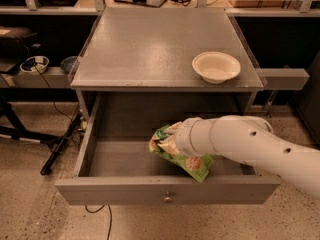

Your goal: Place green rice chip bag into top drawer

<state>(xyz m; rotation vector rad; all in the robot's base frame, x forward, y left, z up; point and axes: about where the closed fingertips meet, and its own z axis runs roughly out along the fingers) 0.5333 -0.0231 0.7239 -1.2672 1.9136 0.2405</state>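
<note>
The top drawer stands pulled wide out under the counter, its little knob facing us, so the opening part of the job is taken care of. The white arm reaches in from the right, down over the drawer's front half. And there's the green rice chip bag, crumpled and bright, inside the drawer box, right at the end of the arm and close to the front panel. The gripper sits down in the drawer against the bag's upper end, and though the bulky wrist covers it, it is now opening to let go of the bag. I cannot tell whether the bag rests on the drawer floor or hangs just above it. I'd call this nearly done: what looks left is a confirmed release and getting the arm out. The white bowl sits on the counter, well apart from the action.
</note>
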